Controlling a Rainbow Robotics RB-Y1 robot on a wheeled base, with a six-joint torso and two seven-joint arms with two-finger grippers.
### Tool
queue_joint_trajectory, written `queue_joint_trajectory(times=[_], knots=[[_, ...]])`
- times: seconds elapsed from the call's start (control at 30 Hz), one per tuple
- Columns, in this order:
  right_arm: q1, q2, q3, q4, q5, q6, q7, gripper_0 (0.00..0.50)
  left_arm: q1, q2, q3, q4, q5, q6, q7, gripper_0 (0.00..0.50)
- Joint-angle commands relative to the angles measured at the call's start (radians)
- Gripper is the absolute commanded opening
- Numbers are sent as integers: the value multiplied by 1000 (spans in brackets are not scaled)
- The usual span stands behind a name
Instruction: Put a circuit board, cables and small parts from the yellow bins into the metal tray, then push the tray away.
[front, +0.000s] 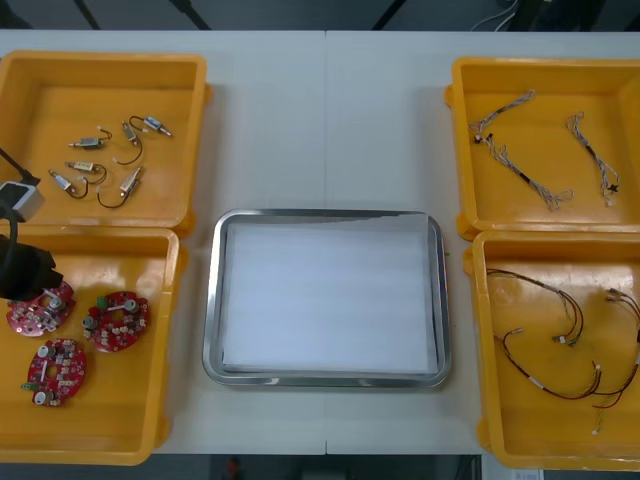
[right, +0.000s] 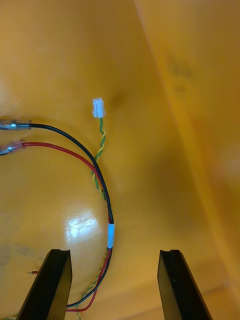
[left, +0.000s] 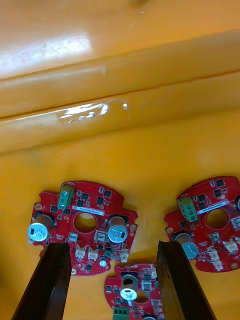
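Hovering over board in near left bin: left gripper, spread wide, empty. Board likely stiff, light, components fragile; pinch bare rim. Right gripper spread, empty, above limp cable in right bin.

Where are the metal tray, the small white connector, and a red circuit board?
metal tray (front: 212, 300), front view, on its left rim.
white connector (right: 98, 107), right wrist view, on its plastic body.
circuit board (left: 107, 200), left wrist view, on its red face.
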Motion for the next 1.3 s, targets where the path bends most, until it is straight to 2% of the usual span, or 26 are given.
queue_joint_trajectory(times=[0.03,0.2,0.5,1.23,1.3], knots=[[27,30,23,-6,27,-7,-17,500,13,20,-26,13,-19,-41,-200,500],[32,48,40,-6,48,-27,-22,500,13,23,-36,22,-19,-45,-262,500],[50,65,71,-6,84,-83,-23,500,13,25,-86,51,-22,-90,-287,500],[83,114,71,-5,101,-130,-25,500,13,25,-125,59,-30,-120,-335,500],[84,114,71,-6,102,-132,-25,417,12,25,-126,59,-36,-120,-339,500]])
